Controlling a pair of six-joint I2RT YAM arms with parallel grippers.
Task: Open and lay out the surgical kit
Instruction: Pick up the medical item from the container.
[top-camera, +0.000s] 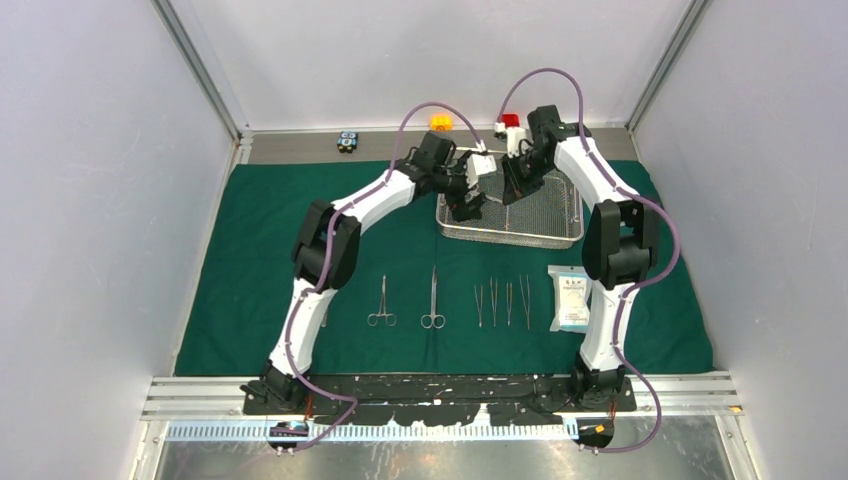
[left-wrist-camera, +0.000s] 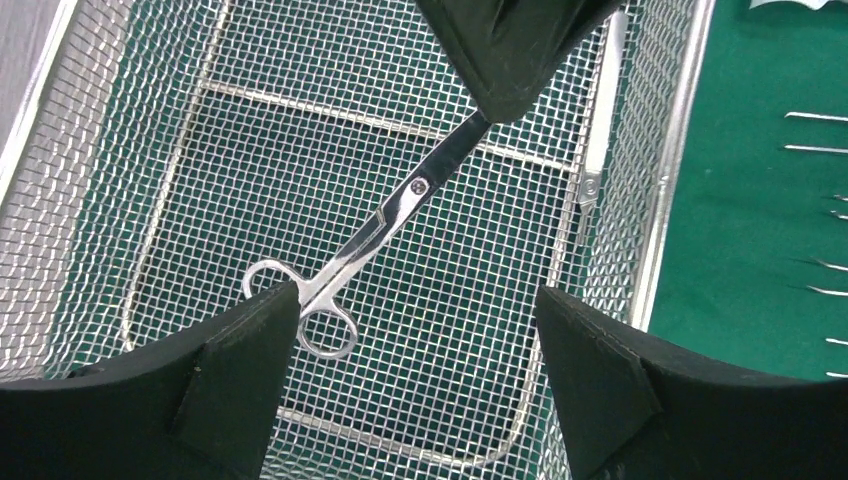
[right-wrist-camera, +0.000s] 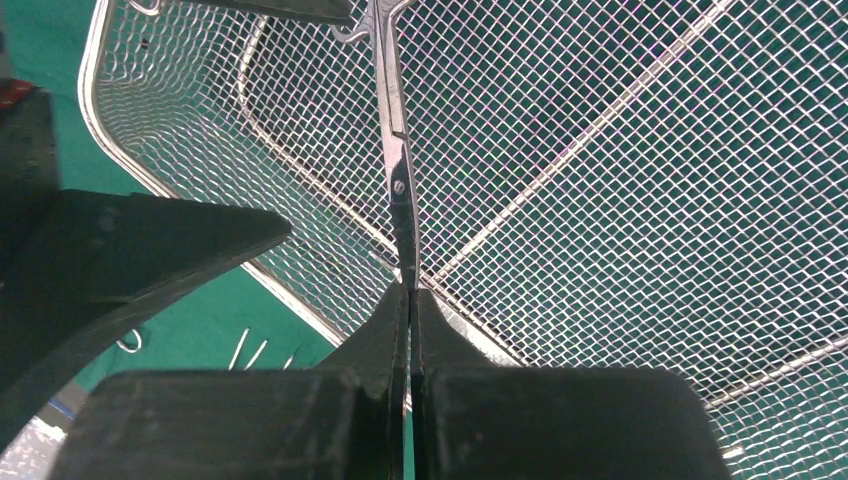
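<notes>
The dark green cloth (top-camera: 260, 260) lies spread out. The wire-mesh tray (top-camera: 560, 235) stands on it at the back. My right gripper (top-camera: 512, 192) (right-wrist-camera: 410, 297) is shut on the blade tip of steel scissors (right-wrist-camera: 397, 150) (left-wrist-camera: 385, 220) inside the tray (left-wrist-camera: 120, 120). My left gripper (top-camera: 466, 208) (left-wrist-camera: 417, 293) is open over the tray floor, its left finger (left-wrist-camera: 240, 370) beside the scissors' rings. Forceps (top-camera: 381, 303), other scissors (top-camera: 433, 300), several tweezers (top-camera: 501, 302) and the white-blue packet (top-camera: 571, 297) lie in a row on the near cloth.
A slim steel tool (left-wrist-camera: 600, 120) lies along the tray's near wall. An orange block (top-camera: 441, 122), a red block (top-camera: 511, 120) and a black-blue block (top-camera: 347, 141) sit on the back ledge. White walls close in both sides.
</notes>
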